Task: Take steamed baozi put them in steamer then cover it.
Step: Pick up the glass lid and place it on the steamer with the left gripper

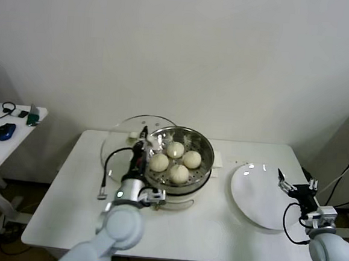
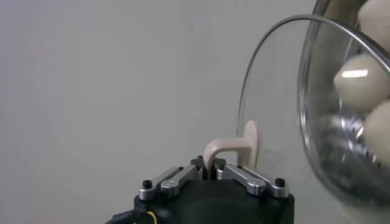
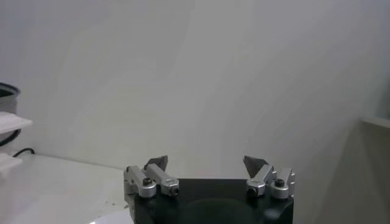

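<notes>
nearest, at about seven o'clock on the white counter (image 1: pixel 215 230), the left gripper (image 1: pixel 142 141) has its fingers closed on the white handle (image 2: pixel 228 149) of the clear glass lid (image 1: pixel 125 140), held tilted against the steamer's (image 1: pixel 204 150) nine o'clock side. four steamed baozi (image 1: pixel 175 149) sit inside. at four o'clock, the right gripper (image 1: pixel 285 181) hovers over the white plate (image 1: pixel 251 197), fingers spread open.
</notes>
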Motion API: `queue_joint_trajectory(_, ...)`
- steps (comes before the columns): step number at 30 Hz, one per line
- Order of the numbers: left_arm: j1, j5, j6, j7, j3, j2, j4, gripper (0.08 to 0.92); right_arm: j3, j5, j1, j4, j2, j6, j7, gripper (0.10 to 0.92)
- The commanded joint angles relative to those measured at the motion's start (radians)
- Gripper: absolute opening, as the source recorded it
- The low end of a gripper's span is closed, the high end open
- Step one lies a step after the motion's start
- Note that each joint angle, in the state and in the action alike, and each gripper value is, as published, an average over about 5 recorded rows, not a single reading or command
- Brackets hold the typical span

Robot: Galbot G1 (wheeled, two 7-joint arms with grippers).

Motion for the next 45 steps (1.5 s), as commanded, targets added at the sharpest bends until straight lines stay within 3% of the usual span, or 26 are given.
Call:
queue_joint_trajectory(1, -0.127, 0.085, 0.048, 0.094, 0.124, -0.187, 0.166, 0.154, 0.016, -0.013, -0.004, -0.01, 0.004, 0.005, -0.003, 0.823)
queue_joint_trajectory(11, -0.151, 0.085, 0.048, 0.064, 0.125, -0.258, 0.276, 0.154, 0.035, -0.025, -0.022, -0.01, 0.008, 0.01, -0.006, 0.823)
queue_joint_trajectory(27, -0.19, 0.039, 0.048, 0.05, 0.129, -0.243, 0.366, 0.154, 0.044, -0.032, -0.026, -0.018, 0.01, 0.016, -0.01, 0.823)
queue_joint_trajectory(45, -0.202, 0.016, 0.048, 0.052, 0.143, -0.225, 0.384, 0.154, 0.047, -0.039, -0.027, -0.02, 0.015, 0.02, -0.012, 0.823)
